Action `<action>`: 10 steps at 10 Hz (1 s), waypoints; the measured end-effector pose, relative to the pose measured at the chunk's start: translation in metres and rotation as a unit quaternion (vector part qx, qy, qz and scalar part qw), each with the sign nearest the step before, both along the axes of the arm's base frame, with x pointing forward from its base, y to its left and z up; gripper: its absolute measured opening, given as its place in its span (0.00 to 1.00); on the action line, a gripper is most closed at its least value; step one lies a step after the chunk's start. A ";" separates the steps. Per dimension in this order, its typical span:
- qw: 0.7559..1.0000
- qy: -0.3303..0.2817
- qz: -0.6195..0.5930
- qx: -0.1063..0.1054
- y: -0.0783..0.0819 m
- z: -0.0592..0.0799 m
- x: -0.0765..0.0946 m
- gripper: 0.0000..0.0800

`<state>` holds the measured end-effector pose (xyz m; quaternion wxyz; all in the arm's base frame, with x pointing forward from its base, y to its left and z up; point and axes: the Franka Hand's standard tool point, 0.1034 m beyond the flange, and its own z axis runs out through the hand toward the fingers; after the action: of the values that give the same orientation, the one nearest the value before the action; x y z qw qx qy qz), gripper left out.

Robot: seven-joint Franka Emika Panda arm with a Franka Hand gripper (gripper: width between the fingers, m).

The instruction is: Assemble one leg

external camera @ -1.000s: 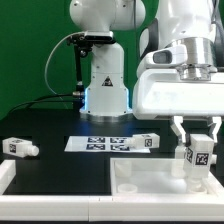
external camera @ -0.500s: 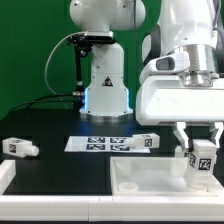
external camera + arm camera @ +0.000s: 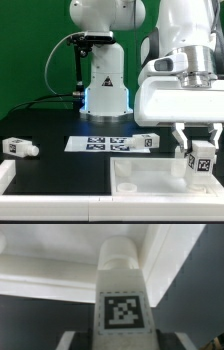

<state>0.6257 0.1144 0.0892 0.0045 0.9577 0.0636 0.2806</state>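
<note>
A robotics lab: green backdrop [image 3: 30,50], black table [image 3: 60,175], tagged marker board [image 3: 100,144].

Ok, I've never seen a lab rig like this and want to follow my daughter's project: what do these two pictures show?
This is a white robot arm ending in a two-finger gripper. One picture comes from a camera standing off the arm, the other from a camera on its wrist, looking along the fingers. The gripper holds the leg, a small white peg with a black-and-white tag, upright at a large white tray-like part. On the black table lie a second leg, at the exterior view's left, and a third leg by the flat marker board.
</note>
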 end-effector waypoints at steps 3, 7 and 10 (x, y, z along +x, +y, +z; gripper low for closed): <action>1.000 0.000 0.002 -0.001 0.000 0.000 0.000 0.77; 0.998 0.060 -0.006 -0.001 -0.002 0.004 0.005 0.81; 0.979 0.203 -0.031 0.005 -0.012 0.014 0.013 0.81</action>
<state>0.6385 0.1024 0.1030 -0.0052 0.9963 0.0324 0.0801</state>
